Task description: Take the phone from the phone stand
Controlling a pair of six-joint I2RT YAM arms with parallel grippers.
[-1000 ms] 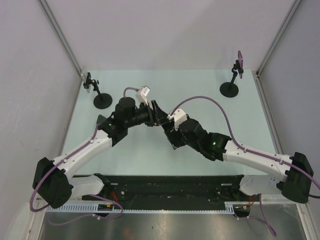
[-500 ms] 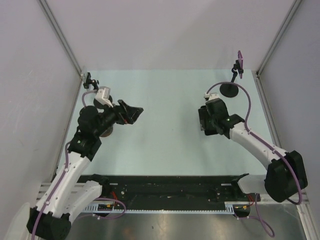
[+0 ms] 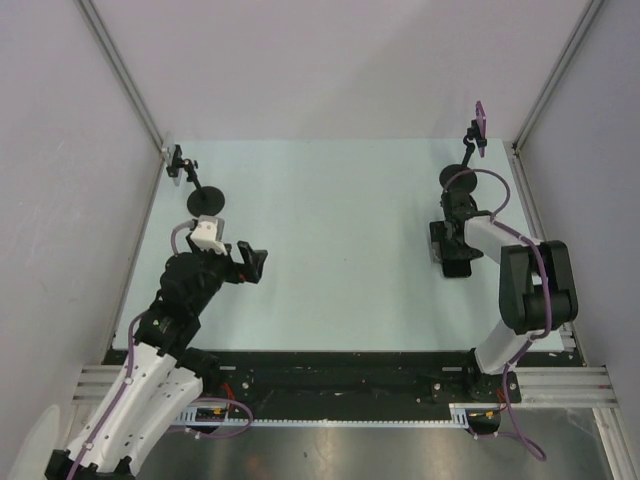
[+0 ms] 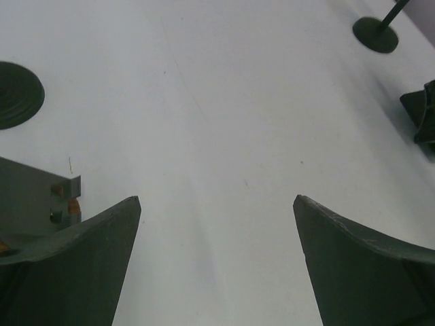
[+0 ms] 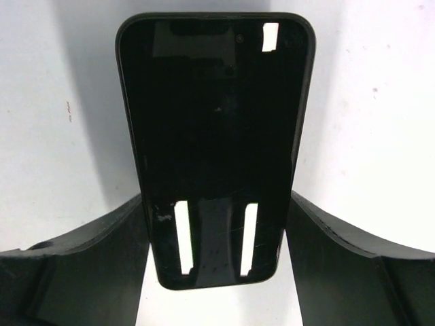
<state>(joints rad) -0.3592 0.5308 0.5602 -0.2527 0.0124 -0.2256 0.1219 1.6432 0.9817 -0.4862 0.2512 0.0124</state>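
One phone (image 5: pixel 214 149), black with a dark screen, sits lengthwise between the fingers of the right end effector (image 5: pixel 216 198). The fingers are clamped on its two long edges, down near one end. From overhead that puts it on the right side of the bench (image 3: pixel 330 220), low over the surface. Honestly can't tell if the phone is touching the bench or hanging just off it.

Just behind it is the far-right stand (image 3: pixel 472 135): round black base, thin pole, a purple bit at the top. The phone is clear of it. The right arm is folded up tight along the right edge, and its purple cable loops over the stand's base.

Way over on the left side, the left end effector (image 4: pixel 217 199) has its fingers spread wide, with only bare bench between them. The far-left stand (image 3: pixel 203 198) is just behind that wrist, near the back-left corner, and its round base shows at the left edge of the left wrist view too.
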